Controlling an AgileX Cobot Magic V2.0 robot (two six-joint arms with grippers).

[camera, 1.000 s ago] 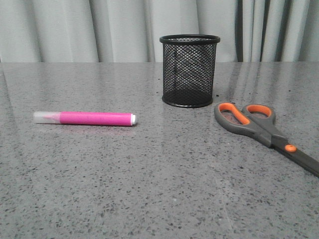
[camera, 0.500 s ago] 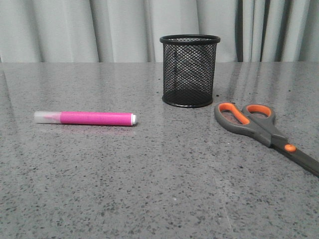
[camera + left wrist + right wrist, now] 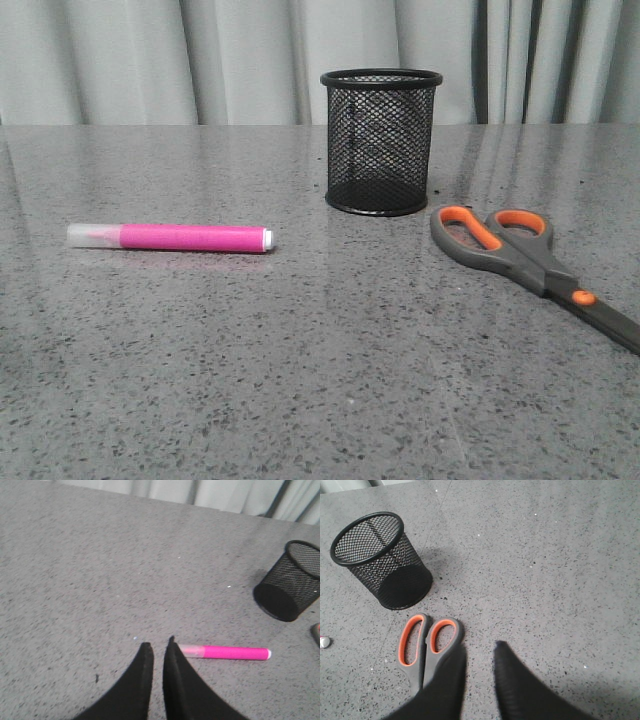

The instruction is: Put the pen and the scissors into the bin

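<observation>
The pink pen (image 3: 180,238) lies flat on the left of the table, its clear cap pointing left. The black mesh bin (image 3: 380,140) stands upright behind the middle. Grey scissors (image 3: 520,260) with orange-lined loops lie closed at the right, handles toward the bin. Neither gripper shows in the front view. My left gripper (image 3: 157,644) hovers with its jaws nearly together and empty, the pen (image 3: 225,653) just beside one fingertip, the bin (image 3: 295,587) farther off. My right gripper (image 3: 480,647) is open and empty above the table beside the scissors (image 3: 422,650), close to the bin (image 3: 385,565).
The table (image 3: 320,380) is grey speckled stone. Pale curtains (image 3: 200,60) hang behind its far edge. The pen's white end (image 3: 323,641) peeks in at the edge of the right wrist view.
</observation>
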